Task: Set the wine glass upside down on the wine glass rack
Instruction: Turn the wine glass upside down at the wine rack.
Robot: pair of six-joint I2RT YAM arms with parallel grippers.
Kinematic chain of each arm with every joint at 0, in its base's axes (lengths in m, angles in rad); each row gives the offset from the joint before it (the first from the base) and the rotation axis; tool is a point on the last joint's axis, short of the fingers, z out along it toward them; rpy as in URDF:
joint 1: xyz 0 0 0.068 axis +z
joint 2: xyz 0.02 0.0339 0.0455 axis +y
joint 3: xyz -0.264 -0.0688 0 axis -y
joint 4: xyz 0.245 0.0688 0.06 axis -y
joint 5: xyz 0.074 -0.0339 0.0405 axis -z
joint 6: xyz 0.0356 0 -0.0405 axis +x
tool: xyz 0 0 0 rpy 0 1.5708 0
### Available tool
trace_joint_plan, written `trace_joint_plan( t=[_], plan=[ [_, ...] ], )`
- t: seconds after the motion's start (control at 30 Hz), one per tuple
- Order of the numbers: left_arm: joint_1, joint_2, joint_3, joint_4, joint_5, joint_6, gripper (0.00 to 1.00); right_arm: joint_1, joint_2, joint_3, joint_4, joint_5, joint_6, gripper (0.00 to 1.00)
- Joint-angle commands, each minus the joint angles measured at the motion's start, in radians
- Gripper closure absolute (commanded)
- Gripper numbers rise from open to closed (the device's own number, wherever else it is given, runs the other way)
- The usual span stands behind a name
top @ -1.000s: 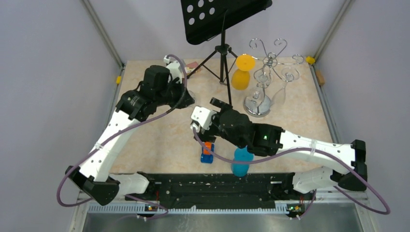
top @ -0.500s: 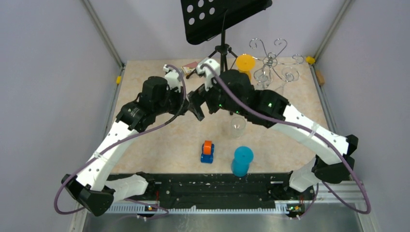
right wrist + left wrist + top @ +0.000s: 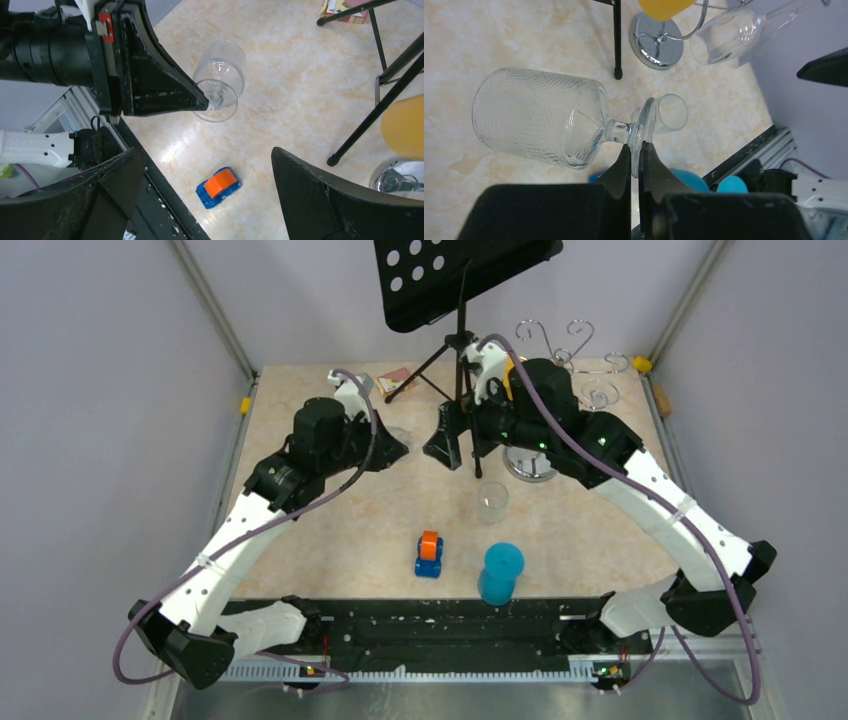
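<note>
Pics bright, light soft & even; can't tell from where. Bench [image 3: 360, 540] shows only faint shadows. White shiny spots on the rack [image 3: 657, 35] base & on the wine glass [image 3: 539, 117]. Left hand [image 3: 638, 149], close to cam, looks a bit fuzzy; rest sharp.

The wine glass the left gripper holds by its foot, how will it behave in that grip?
Probably fragile: the wine glass is thin clear glass on a narrow stem. It may pivot or slip, since the left gripper pinches only the smooth foot's edge while the big bowl sticks out sideways. Laid down, it would likely roll.
</note>
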Motion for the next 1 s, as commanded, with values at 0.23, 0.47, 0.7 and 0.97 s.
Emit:
trace_joint_plan(
  t=[0.23,0.47,0.7,0.97],
  plan=[
    [0.004,0.015,-0.104,0.414,0.085,-0.378,1.00,-0.222,-0.059,-0.024,0.034,-0.281,0.003,0.02],
    [0.005,-0.001,-0.189,0.725,0.148,-0.210,1.00,-0.245,0.060,0.234,-0.071,-0.241,0.085,0.04],
    [0.020,0.009,-0.155,0.832,0.249,-0.132,1.00,-0.321,0.058,0.190,0.077,-0.412,0.315,0.17],
    [0.025,0.003,-0.094,0.875,0.262,-0.151,1.00,-0.340,0.070,0.143,0.137,-0.469,0.366,0.32]
  ],
)
